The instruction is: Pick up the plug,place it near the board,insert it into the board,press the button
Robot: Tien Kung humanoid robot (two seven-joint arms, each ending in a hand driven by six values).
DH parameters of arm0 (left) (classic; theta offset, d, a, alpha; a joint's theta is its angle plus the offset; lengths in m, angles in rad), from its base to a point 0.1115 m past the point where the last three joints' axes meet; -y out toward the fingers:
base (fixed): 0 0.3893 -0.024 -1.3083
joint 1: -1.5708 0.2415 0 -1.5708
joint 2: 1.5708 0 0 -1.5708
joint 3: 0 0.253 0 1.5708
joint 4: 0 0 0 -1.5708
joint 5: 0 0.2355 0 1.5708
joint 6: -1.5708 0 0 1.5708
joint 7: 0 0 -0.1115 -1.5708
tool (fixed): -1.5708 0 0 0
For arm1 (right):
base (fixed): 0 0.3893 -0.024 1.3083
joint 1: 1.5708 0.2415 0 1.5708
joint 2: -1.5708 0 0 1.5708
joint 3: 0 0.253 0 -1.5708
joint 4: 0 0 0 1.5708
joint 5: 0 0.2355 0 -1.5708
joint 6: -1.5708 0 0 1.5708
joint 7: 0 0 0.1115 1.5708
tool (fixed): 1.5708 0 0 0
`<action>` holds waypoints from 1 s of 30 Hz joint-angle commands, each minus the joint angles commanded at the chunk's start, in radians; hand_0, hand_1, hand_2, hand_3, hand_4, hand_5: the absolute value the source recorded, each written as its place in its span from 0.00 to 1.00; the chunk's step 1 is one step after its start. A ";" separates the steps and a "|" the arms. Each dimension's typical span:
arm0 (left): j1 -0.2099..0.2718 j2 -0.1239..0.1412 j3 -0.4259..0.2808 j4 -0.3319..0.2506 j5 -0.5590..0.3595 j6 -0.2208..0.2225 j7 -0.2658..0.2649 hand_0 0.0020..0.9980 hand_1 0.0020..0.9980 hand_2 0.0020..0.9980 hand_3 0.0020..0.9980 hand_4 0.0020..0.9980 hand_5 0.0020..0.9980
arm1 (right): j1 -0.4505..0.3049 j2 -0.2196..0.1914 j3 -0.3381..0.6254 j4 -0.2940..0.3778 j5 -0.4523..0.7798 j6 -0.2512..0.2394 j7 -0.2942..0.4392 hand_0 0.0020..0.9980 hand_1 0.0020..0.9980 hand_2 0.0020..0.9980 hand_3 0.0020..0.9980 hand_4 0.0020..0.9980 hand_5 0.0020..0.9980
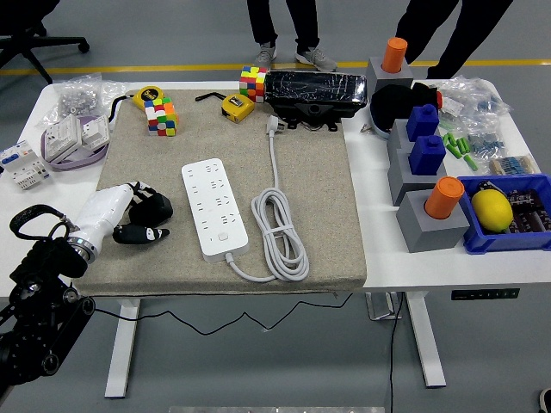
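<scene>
Beige mat [327, 232] | left hand [145, 217] fingers curled, empty | plug [274, 127] beside black case [315, 91] | right arm unseen

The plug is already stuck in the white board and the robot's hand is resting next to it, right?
Not quite. The head view shows the plug lying loose on the mat at the far end of its cord, not stuck in the white board. The rest is right: the left hand rests on the mat beside the board.
</scene>
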 joint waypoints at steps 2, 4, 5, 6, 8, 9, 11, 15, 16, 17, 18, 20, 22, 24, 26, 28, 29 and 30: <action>0.000 0.000 0.000 0.000 -0.001 0.001 0.000 0.48 0.58 0.61 0.66 1.00 0.35 | 0.000 0.000 0.000 0.000 0.000 0.000 0.000 0.78 0.73 0.73 0.77 1.00 1.00; 0.000 0.000 0.002 0.000 -0.003 0.004 0.000 0.43 0.55 0.56 0.60 1.00 0.37 | 0.000 0.000 -0.001 0.000 0.000 0.000 0.000 0.78 0.73 0.73 0.77 1.00 1.00; 0.000 0.001 0.003 0.000 -0.003 0.005 0.000 0.43 0.55 0.56 0.60 1.00 0.37 | 0.000 0.000 -0.002 0.000 0.001 0.000 0.000 0.78 0.73 0.73 0.77 1.00 1.00; -0.001 0.001 0.003 0.000 -0.003 0.006 0.000 0.43 0.55 0.56 0.60 1.00 0.37 | 0.000 0.000 -0.002 0.000 0.001 0.000 0.000 0.78 0.73 0.73 0.77 1.00 1.00; -0.002 0.000 0.003 0.001 -0.001 0.010 0.004 0.43 0.55 0.56 0.60 1.00 0.37 | 0.000 0.000 -0.002 0.000 0.001 0.000 0.001 0.78 0.73 0.73 0.77 1.00 1.00; -0.002 0.000 0.003 0.001 0.001 0.010 0.005 0.43 0.55 0.56 0.60 1.00 0.37 | -0.001 0.000 -0.003 0.000 0.001 0.000 0.001 0.78 0.73 0.73 0.77 1.00 1.00; -0.002 0.000 0.002 0.001 0.001 0.012 0.005 0.42 0.55 0.55 0.59 1.00 0.38 | -0.001 0.001 -0.004 0.000 0.003 0.000 0.002 0.78 0.73 0.73 0.77 1.00 1.00; -0.004 -0.001 0.000 0.003 -0.001 0.026 0.003 0.42 0.55 0.55 0.59 1.00 0.38 | -0.001 0.001 -0.005 0.000 0.003 0.001 0.002 0.78 0.73 0.73 0.77 1.00 1.00; -0.005 -0.001 -0.001 0.003 -0.002 0.029 0.003 0.42 0.55 0.55 0.59 1.00 0.38 | -0.001 0.001 -0.005 0.000 0.003 0.001 0.003 0.78 0.73 0.73 0.77 1.00 1.00; -0.005 -0.001 -0.001 0.003 -0.002 0.031 0.003 0.38 0.52 0.52 0.54 1.00 0.38 | -0.001 0.001 -0.005 0.000 0.003 0.001 0.003 0.78 0.73 0.73 0.77 1.00 1.00; -0.006 -0.001 -0.001 0.004 -0.001 0.033 0.003 0.38 0.52 0.52 0.54 1.00 0.38 | 0.000 0.001 -0.006 0.000 0.004 0.002 0.002 0.78 0.73 0.73 0.77 1.00 1.00; -0.006 -0.003 -0.002 0.005 0.004 0.040 0.006 0.38 0.52 0.52 0.54 1.00 0.38 | -0.001 0.000 -0.010 0.000 0.007 0.002 0.003 0.78 0.73 0.73 0.77 1.00 1.00; -0.006 -0.004 -0.002 0.007 0.010 0.044 0.008 0.34 0.50 0.49 0.50 1.00 0.33 | -0.001 0.000 -0.010 0.000 0.008 0.002 0.003 0.78 0.73 0.73 0.77 1.00 1.00; -0.006 -0.005 -0.001 0.007 0.014 0.044 0.009 0.34 0.50 0.49 0.50 1.00 0.33 | -0.002 0.000 -0.011 0.000 0.009 0.002 0.003 0.78 0.73 0.73 0.77 1.00 1.00; -0.006 -0.005 0.000 0.008 0.018 0.042 0.011 0.34 0.50 0.49 0.50 1.00 0.33 | -0.002 0.000 -0.012 0.000 0.009 0.002 0.003 0.78 0.73 0.73 0.77 1.00 1.00; -0.005 -0.006 0.001 0.010 0.019 0.041 0.011 0.33 0.48 0.48 0.49 1.00 0.30 | -0.002 0.000 -0.013 0.000 0.009 0.002 0.003 0.78 0.73 0.73 0.77 1.00 1.00; -0.005 -0.006 0.001 0.010 0.020 0.041 0.011 0.33 0.48 0.48 0.49 1.00 0.30 | -0.002 -0.001 -0.013 0.000 0.010 0.002 0.003 0.78 0.73 0.73 0.77 1.00 1.00; -0.005 -0.006 0.001 0.011 0.021 0.041 0.012 0.33 0.48 0.48 0.49 1.00 0.30 | -0.002 -0.001 -0.013 0.000 0.009 0.002 0.003 0.78 0.73 0.73 0.77 1.00 1.00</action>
